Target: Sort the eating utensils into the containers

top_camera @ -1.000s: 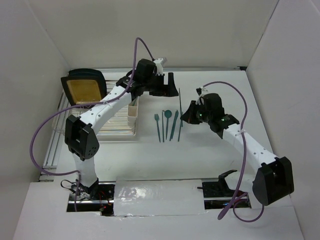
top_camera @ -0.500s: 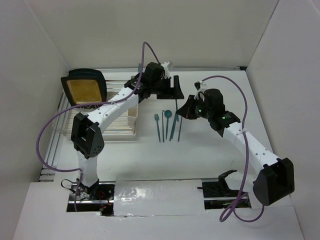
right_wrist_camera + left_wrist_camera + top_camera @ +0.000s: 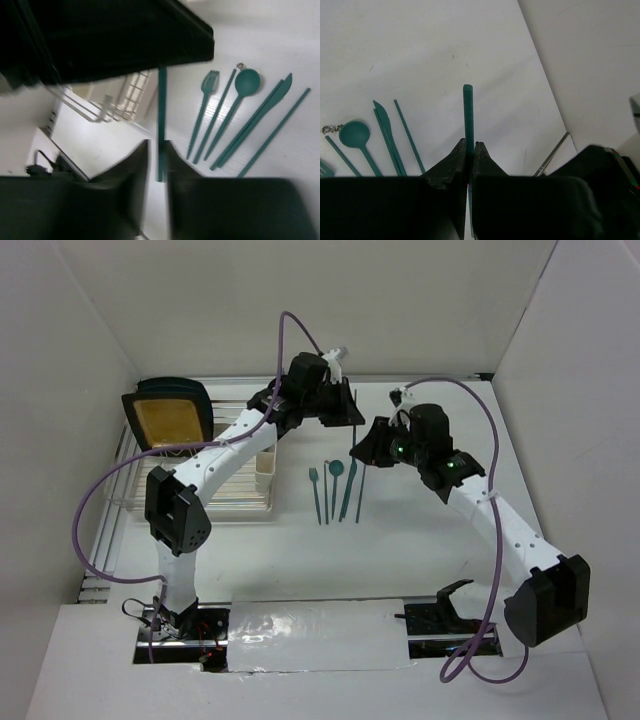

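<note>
On the white table (image 3: 430, 540): teal stick (image 3: 468, 110) handover just beyond the utensil row (image 3: 335, 490).
The left gripper (image 3: 469, 150), wide before, now clamps the stick; the right gripper (image 3: 156, 150), previously clamped, now stands slightly parted around it.

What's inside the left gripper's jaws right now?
A thin teal utensil is pinched in the left gripper, one end poking out. Its other end shows too, plain like the first, so it is a chopstick.
</note>
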You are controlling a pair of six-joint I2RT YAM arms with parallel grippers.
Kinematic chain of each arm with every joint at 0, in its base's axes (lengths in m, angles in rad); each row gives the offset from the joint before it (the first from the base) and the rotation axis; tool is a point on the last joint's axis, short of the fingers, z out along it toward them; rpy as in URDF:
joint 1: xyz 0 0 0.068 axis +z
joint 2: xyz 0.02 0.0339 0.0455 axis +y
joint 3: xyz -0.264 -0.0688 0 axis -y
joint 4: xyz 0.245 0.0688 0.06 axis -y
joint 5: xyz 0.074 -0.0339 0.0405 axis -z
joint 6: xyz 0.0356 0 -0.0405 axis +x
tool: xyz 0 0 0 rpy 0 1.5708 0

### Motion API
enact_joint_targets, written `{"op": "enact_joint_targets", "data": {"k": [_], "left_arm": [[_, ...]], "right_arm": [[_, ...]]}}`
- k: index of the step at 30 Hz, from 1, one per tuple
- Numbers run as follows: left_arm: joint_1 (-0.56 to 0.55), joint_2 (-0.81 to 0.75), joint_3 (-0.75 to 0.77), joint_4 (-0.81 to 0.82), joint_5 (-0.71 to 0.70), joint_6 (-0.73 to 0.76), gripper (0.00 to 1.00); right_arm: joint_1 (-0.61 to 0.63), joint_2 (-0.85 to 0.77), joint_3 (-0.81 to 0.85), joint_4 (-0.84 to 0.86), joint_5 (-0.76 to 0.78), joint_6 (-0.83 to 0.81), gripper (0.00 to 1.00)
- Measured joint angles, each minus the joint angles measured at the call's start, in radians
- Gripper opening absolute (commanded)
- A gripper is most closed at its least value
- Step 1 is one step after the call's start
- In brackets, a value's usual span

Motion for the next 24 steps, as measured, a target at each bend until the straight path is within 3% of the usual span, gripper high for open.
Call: {"op": "enact_joint_targets", "data": {"k": [1, 4, 7, 12, 17, 24], "left_arm": [[0.000, 0.002, 0.011, 0.000, 0.002, 0.003, 0.00], [0.007, 0.002, 0.021, 0.008, 0.011, 0.033, 0.00], [0.042, 0.001, 0.021, 0.028, 0.055, 0.090, 0.00], [0.178, -0.085, -0.041, 0.084, 0.132, 0.233, 0.00], [0.341, -0.349, -0.264, 0.215, 0.246, 0.389, 0.00], [0.403, -0.569, -0.454, 0.367, 0.448, 0.496, 0.00]], "right_arm": [[0.000, 0.010, 0.031, -0.019, 0.005, 0.003, 0.61], [-0.010, 0.042, 0.161, -0.079, 0.011, -0.001, 0.83], [-0.031, 0.063, 0.290, -0.134, 0.011, -0.007, 0.98], [-0.121, 0.056, 0.357, -0.163, 0.010, -0.010, 1.00], [-0.193, 0.057, 0.230, -0.171, 0.009, -0.002, 1.00], [-0.175, 0.117, 0.107, -0.174, 0.042, 0.002, 1.00]]}}
